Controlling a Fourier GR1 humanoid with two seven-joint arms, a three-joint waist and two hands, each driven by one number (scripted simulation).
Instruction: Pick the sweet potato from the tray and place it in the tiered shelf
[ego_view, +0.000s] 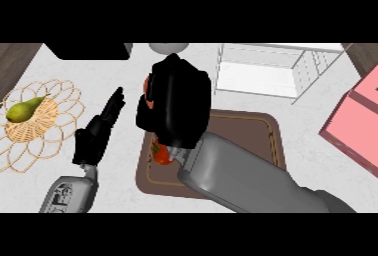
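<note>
**Two hands (177, 100) (98, 131) at counter, right one curling on sweet potato (162, 156)**

One white counter (111, 197) is lying under everything. The right grey forearm (236, 182) is coming in from the lower edge and crossing the brown tray (275, 137). The right hand is hanging over the tray's upper left corner, fingers curled together into a black bunch and closing round the sweet potato. Orange is showing at the finger side on the left of that hand and again just behind the wrist, over the tray's left part. Whether the sweet potato is touching the tray floor cannot be told.

The white tiered shelf (258, 82) is standing beyond the right fingertips and off to their right, well apart from the sweet potato. A pink box (358, 117) is sitting far to the right of those fingers.

A wicker basket (44, 150) is lying to the left of the left fingers, near them but apart. The left hand is resting between the basket and the tray, fingers straight, held together and pointing up the view, holding nothing.

A black block (88, 50) is sitting beyond the left fingertips at the top. A green pear (26, 109) is lying in the basket. A grey round thing (168, 47) is showing just past the right fingertips, too cut off to name.
</note>
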